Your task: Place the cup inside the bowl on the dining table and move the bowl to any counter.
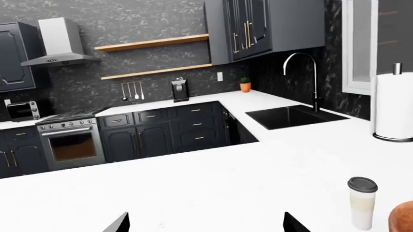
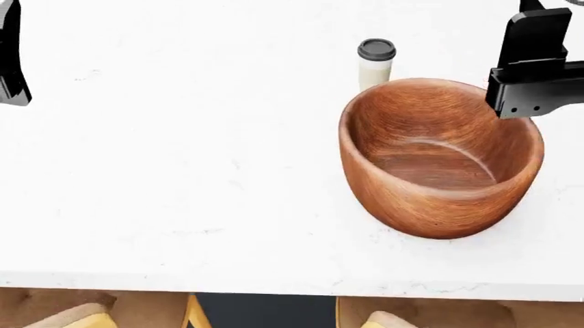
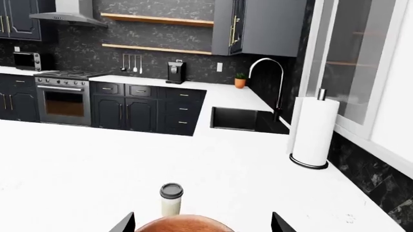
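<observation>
The reddish-brown wooden bowl (image 2: 438, 157) stands upright and empty on the white dining table (image 2: 182, 171), near its front edge. Just behind the bowl stands the cream cup (image 2: 376, 63) with its grey lid, apart from the bowl. My right gripper (image 2: 534, 68) hovers over the bowl's far right rim. In the right wrist view it (image 3: 203, 224) is open, with the bowl (image 3: 187, 226) below between its fingers and the cup (image 3: 171, 199) beyond. My left gripper (image 2: 11, 61) hangs at the far left, open (image 1: 206, 224) over bare table, with the cup (image 1: 361, 203) off to its side.
A counter (image 1: 161, 108) with navy cabinets and a stove (image 1: 67, 140) runs along the back wall. A black sink (image 3: 242, 118) with a faucet and a paper towel roll (image 3: 313, 130) sit at the far right. Yellow chairs (image 2: 82, 318) stand under the table's front edge.
</observation>
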### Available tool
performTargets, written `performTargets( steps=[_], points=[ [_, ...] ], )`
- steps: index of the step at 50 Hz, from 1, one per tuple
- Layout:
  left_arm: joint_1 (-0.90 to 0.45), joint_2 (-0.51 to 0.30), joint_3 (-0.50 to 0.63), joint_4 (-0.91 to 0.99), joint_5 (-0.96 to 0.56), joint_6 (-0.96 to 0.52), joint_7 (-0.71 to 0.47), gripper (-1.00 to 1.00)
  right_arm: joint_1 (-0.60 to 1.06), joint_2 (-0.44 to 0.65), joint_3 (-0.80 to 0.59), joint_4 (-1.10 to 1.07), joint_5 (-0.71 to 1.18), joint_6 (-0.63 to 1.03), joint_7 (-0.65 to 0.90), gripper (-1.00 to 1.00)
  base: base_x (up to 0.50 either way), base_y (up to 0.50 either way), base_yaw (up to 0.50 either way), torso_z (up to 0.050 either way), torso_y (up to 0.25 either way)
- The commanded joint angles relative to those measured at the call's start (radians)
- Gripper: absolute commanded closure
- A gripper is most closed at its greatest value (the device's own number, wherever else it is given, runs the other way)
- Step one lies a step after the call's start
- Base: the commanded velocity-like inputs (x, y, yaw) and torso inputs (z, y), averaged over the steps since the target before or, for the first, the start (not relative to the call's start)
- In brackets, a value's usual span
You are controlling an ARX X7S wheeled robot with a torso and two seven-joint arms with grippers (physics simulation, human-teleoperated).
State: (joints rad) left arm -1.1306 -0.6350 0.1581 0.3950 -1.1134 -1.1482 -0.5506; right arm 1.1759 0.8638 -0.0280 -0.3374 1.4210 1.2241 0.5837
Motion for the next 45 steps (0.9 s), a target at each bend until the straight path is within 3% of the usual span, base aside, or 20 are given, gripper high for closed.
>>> performTargets(
  steps=[1, 12, 38, 45],
  points=[
    [-0.002, 0.001, 0.003, 0.005, -0.010, -0.001, -0.006, -1.00, -0.013, 0.003, 0.020, 0.000, 0.015, -0.017, 0.005, -1.00, 0.50, 0.00, 0.00, 0.000, 0.000],
    [-0.006, 0.000, 0.006, 0.004, -0.017, -0.004, -0.010, -1.00, -0.024, 0.003, 0.023, 0.005, 0.028, -0.023, 0.009, -1.00, 0.46, -0.07, 0.00, 0.000, 0.002],
    [0.017, -0.007, 0.013, -0.004, -0.024, 0.007, -0.008, -1.00, -0.030, -0.001, 0.004, 0.018, 0.039, -0.025, 0.014, -1.00, 0.01, -0.04, 0.00, 0.000, 0.000],
    [0.018, -0.002, 0.018, -0.003, -0.026, 0.007, -0.015, -1.00, -0.030, 0.006, 0.000, 0.012, 0.040, -0.023, 0.014, -1.00, -0.01, -0.30, 0.00, 0.000, 0.000]
  ],
)
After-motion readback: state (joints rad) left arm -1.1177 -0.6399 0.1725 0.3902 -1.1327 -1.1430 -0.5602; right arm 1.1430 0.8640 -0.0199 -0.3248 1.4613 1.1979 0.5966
